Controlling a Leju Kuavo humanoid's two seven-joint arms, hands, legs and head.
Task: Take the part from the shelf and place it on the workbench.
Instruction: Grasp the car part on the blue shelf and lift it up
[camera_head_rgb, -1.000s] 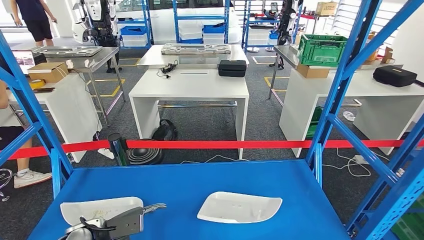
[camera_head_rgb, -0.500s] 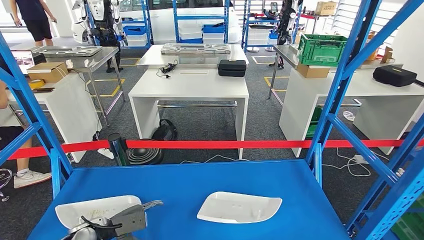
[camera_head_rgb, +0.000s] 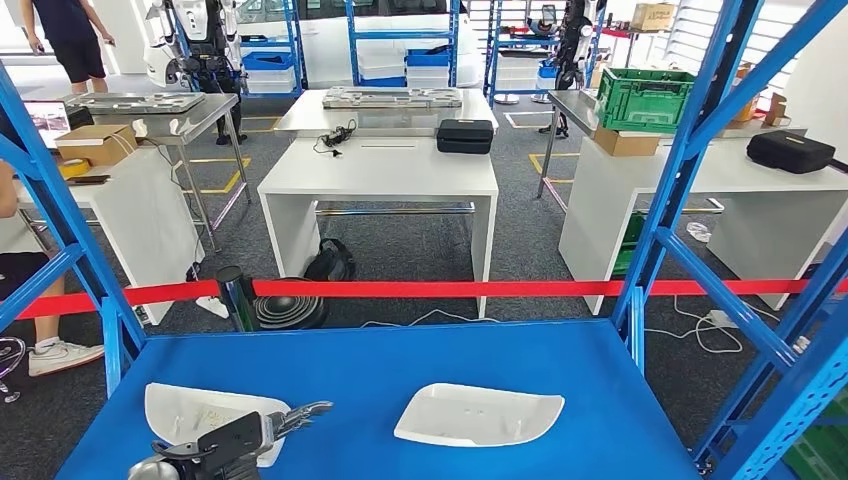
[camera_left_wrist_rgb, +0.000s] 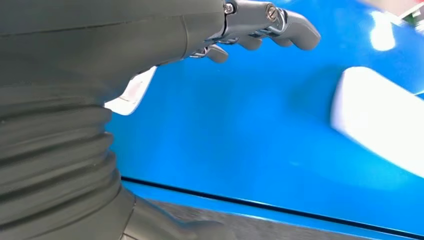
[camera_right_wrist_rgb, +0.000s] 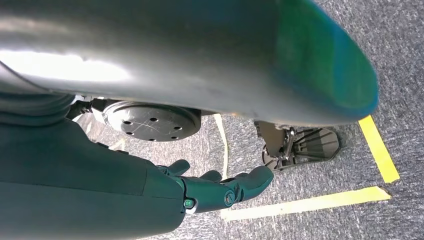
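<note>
Two white plastic parts lie on the blue shelf (camera_head_rgb: 380, 365). The left part (camera_head_rgb: 185, 410) sits at the near left corner, and my left hand (camera_head_rgb: 235, 440) lies over its near right end, with the fingers (camera_head_rgb: 305, 412) reaching out past its edge. In the left wrist view a corner of this part (camera_left_wrist_rgb: 132, 92) peeks out under the left hand (camera_left_wrist_rgb: 150, 35). The second part (camera_head_rgb: 478, 415) lies free at the shelf's middle and shows as a blur (camera_left_wrist_rgb: 380, 125). My right hand (camera_right_wrist_rgb: 220, 187) hangs over the floor with its fingers loosely apart, holding nothing.
Blue shelf uprights (camera_head_rgb: 690, 140) stand at the right and the left (camera_head_rgb: 55, 210). A red barrier tape (camera_head_rgb: 450, 288) runs behind the shelf. Beyond it are white workbenches (camera_head_rgb: 380, 165), a green crate (camera_head_rgb: 643, 98) and a person (camera_head_rgb: 65, 40) at the far left.
My left hand has sunk a little lower on the left part. That part has turned and slid to the right under it. The second part has not moved.
</note>
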